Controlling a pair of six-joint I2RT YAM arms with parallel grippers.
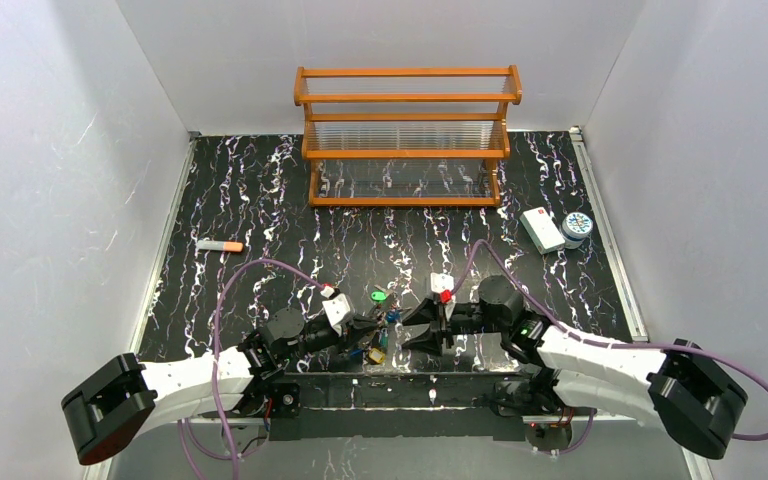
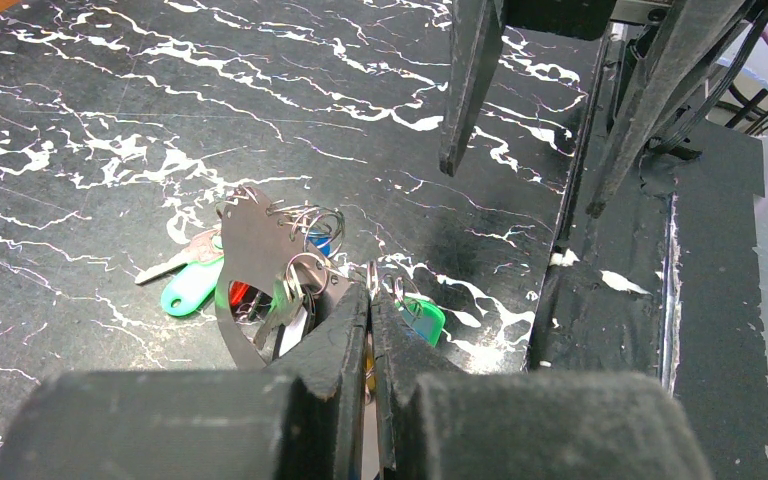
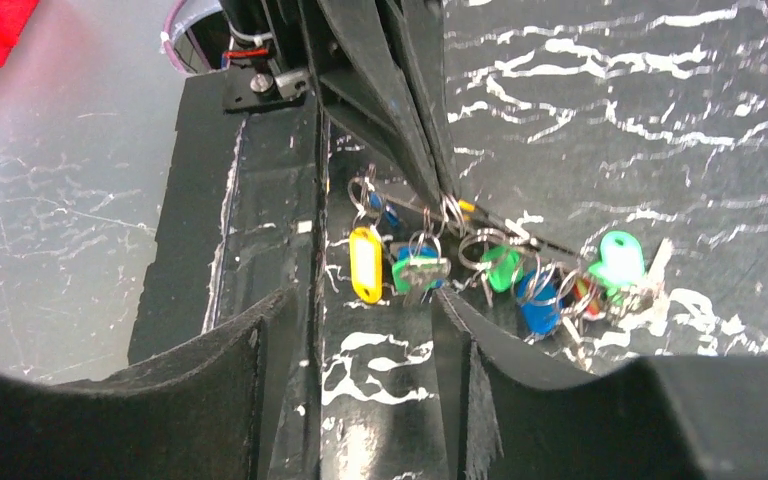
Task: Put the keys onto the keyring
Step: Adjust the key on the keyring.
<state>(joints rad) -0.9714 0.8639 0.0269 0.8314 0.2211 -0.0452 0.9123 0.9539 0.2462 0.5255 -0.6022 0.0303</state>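
Silver keys (image 3: 501, 270), bunched together (green, blue, yellow, red tags)

tabletop (image 1: 260, 200) black, white marble veining. keys (image 3: 540, 300) silver with green, blue, yellow, red tags. rack (image 1: 405, 100) orange-brown wood.

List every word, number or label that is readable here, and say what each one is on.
No text is legible in any view.
Marks on the white box: too small to read.
Lid of the round tin: a pattern, no lettering that can be made out.
Coloured tags of the keys: look blank.
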